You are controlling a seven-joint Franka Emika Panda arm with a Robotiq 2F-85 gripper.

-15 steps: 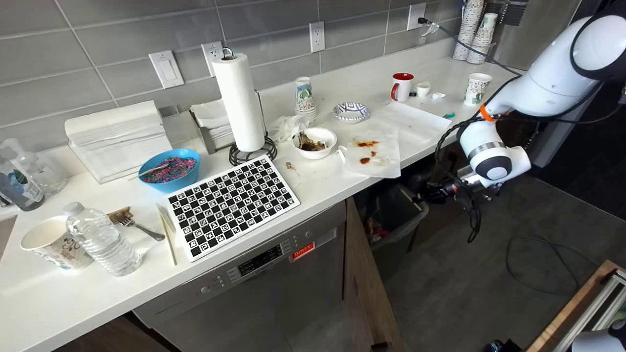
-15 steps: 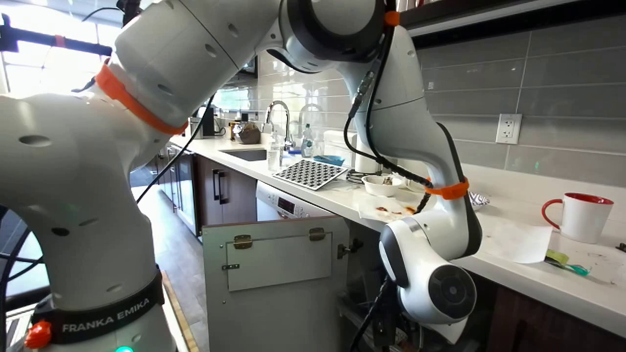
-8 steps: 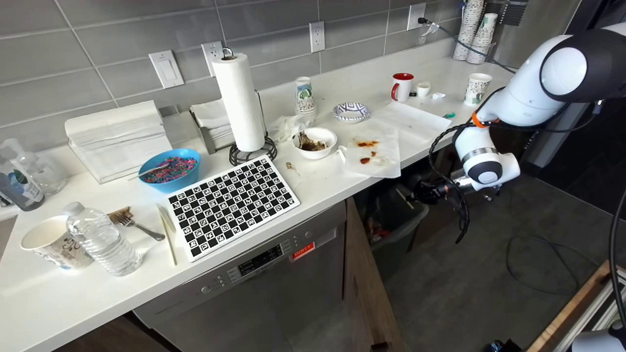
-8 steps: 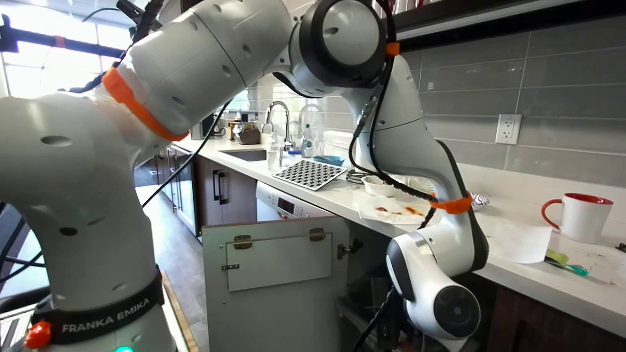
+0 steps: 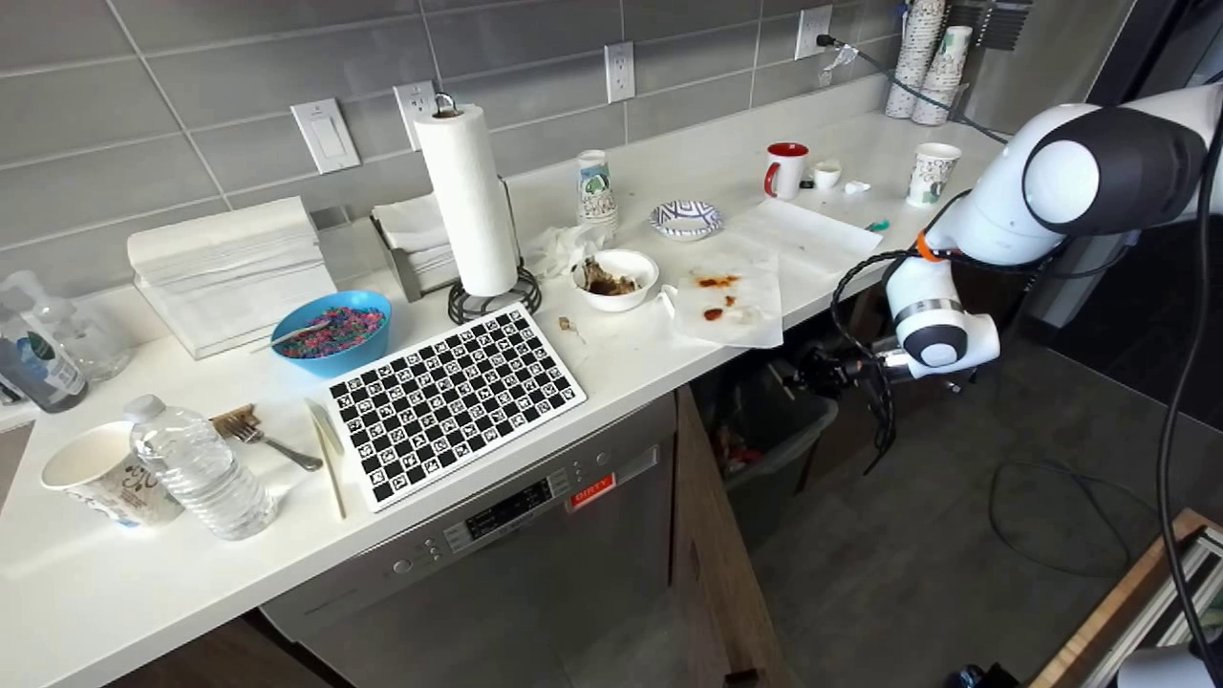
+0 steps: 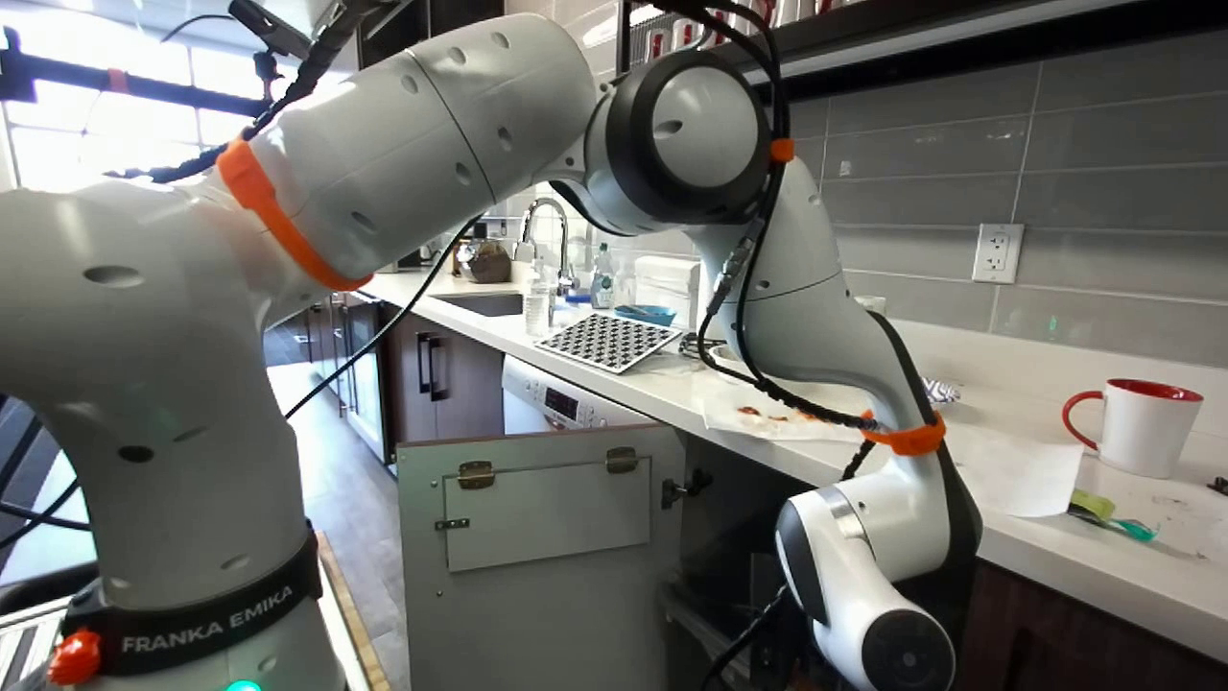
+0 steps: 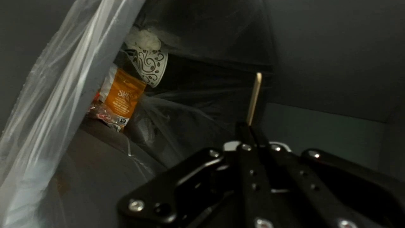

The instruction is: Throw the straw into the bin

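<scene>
The straw, a thin tan stick, shows in the wrist view (image 7: 255, 98) and, as a short pale piece, in an exterior view (image 5: 778, 376). My gripper (image 7: 250, 129) is shut on its lower end; the straw points away from the fingertips. In an exterior view the gripper (image 5: 795, 380) is below counter height, over the opening of the dark grey bin (image 5: 814, 430). In the wrist view the bin appears with a clear plastic liner (image 7: 71, 76) over its rim. The gripper jaws and the bin's inside are hidden in an exterior view behind the arm and cabinet door.
An orange wrapper (image 7: 123, 95) and a patterned paper cup (image 7: 153, 66) lie in the bin. The open cabinet door (image 5: 721, 554) stands beside the bin. The counter edge (image 5: 707, 358) overhangs it. A thin stick (image 5: 331, 473) lies on the counter near the checkered board (image 5: 459, 401).
In an exterior view, the gripper has moved left, further over the bin, with the straw still held. The straw shows shorter and its angle has shifted. The arm's elbow has lowered.
</scene>
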